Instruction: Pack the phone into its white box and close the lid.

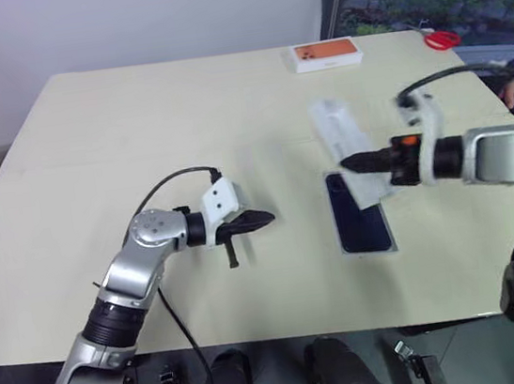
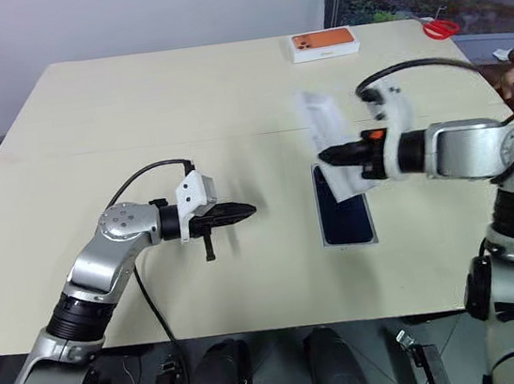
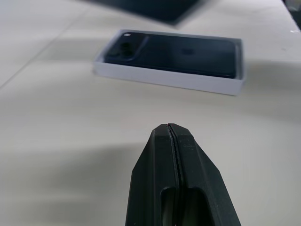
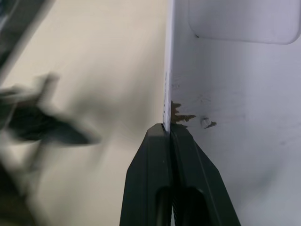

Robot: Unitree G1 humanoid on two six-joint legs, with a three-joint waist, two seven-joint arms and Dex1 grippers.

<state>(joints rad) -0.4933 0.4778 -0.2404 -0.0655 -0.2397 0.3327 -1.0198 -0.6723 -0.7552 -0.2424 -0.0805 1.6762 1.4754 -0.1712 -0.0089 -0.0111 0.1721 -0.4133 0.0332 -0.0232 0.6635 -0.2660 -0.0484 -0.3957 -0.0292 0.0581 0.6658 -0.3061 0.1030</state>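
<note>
We observed right gripper (image 2: 321, 157) pinching lid (image 2: 327, 135) wall above phone (image 1: 359, 217) seated in white box (image 3: 164, 77) just right of tabletop (image 1: 134, 123) centre; left gripper (image 1: 270, 216) closed, empty.

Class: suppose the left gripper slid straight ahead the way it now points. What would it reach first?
Probably the long side wall of the white box holding the phone; bare table lies between it and the left gripper. Its height is unclear, so it might pass just over the rim.

Both eye views look forward and down from the head, sharing the whole bench (image 1: 134, 123). Each wrist view looks close along its own pincer.
</note>
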